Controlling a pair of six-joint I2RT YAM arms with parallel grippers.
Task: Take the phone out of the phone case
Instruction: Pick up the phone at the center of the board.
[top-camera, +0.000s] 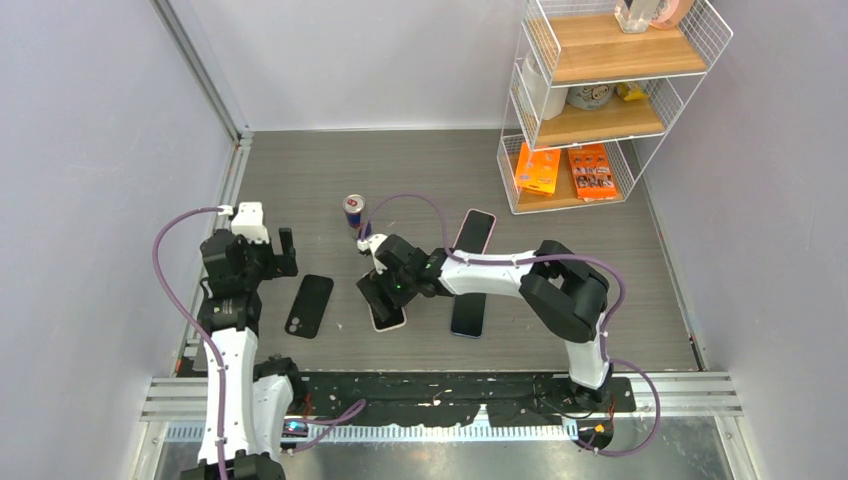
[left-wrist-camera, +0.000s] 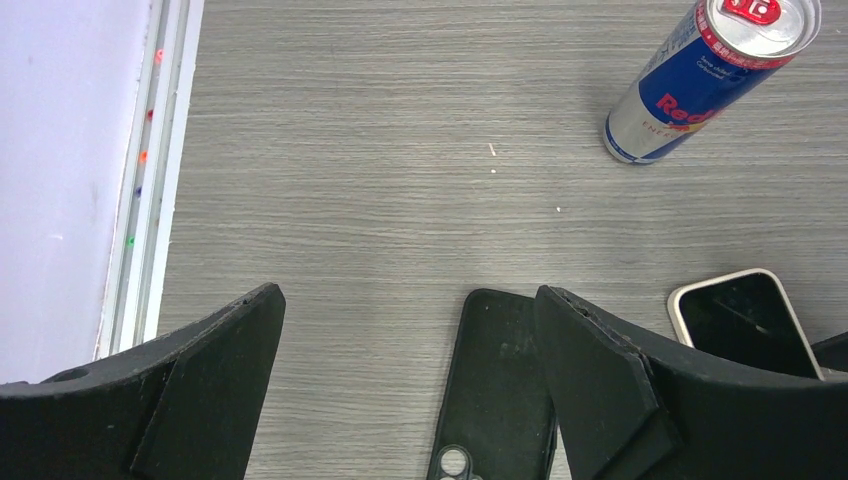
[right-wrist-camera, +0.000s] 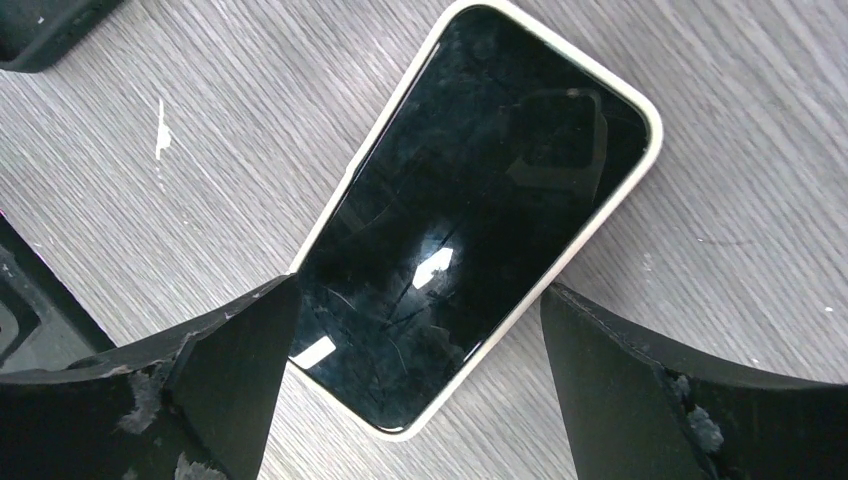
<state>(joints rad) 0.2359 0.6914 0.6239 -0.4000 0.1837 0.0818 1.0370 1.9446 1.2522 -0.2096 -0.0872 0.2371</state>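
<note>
A phone (right-wrist-camera: 470, 200) with a dark cracked screen lies face up in a pale phone case (right-wrist-camera: 652, 128) on the grey table. My right gripper (right-wrist-camera: 418, 290) hangs open just above its lower end, one finger over the phone's left edge and the other off its right side. From above, that gripper (top-camera: 383, 295) covers most of the phone (top-camera: 390, 320). My left gripper (left-wrist-camera: 405, 292) is open over bare table and holds nothing. A black case (left-wrist-camera: 500, 390) with a camera cut-out lies flat beside its right finger.
A Red Bull can (top-camera: 353, 210) stands behind the phone. Two more phones (top-camera: 474, 232) (top-camera: 468, 312) lie to the right of my right gripper. A wire shelf (top-camera: 600, 100) with boxes fills the back right corner. Walls close in on both sides.
</note>
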